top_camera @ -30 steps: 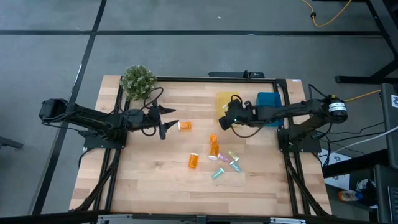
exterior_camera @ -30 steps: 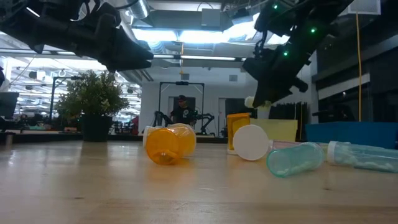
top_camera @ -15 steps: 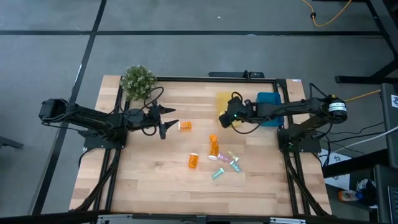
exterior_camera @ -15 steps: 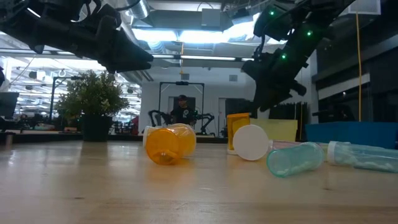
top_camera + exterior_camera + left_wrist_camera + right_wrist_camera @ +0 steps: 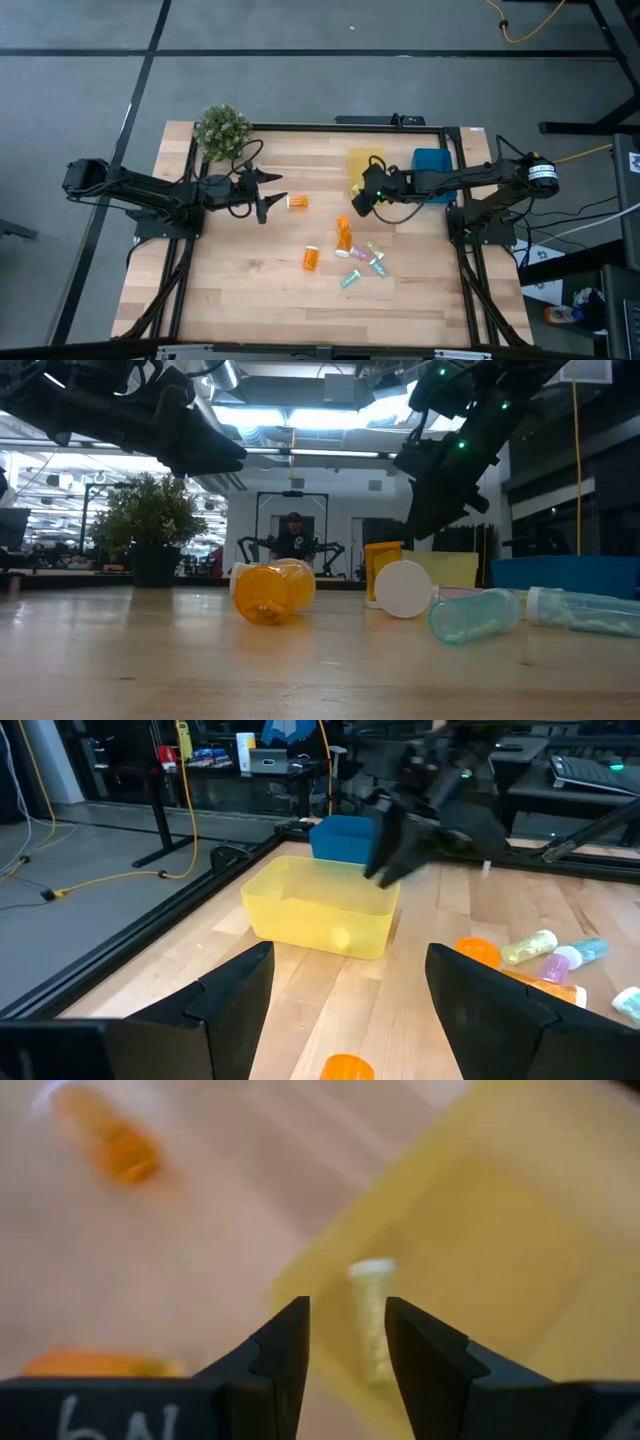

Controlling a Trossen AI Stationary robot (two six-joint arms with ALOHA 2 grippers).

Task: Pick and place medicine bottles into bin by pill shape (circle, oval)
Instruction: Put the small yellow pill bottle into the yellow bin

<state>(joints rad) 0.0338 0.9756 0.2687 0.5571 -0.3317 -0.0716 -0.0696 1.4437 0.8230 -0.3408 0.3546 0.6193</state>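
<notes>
My right gripper (image 5: 357,197) is open and empty, above the near left corner of the yellow bin (image 5: 365,165). In its wrist view, a pale bottle with a white cap (image 5: 372,1330) lies on its side on the bin floor (image 5: 500,1250), beyond the open fingers (image 5: 347,1315). My left gripper (image 5: 275,195) is open and empty, just left of an orange bottle (image 5: 297,202) lying on the table. Three more orange bottles (image 5: 343,235), (image 5: 312,259) and four pale ones (image 5: 368,260) are at mid-table.
A blue bin (image 5: 432,165) stands right of the yellow one at the table's far right. A potted plant (image 5: 221,130) stands at the far left corner. The near quarter of the table (image 5: 250,300) is bare wood.
My right gripper has let go of the pale bottle it carried; the bottle now lies in the yellow bin. The gripper has then drawn back a little toward the table's near side.
</notes>
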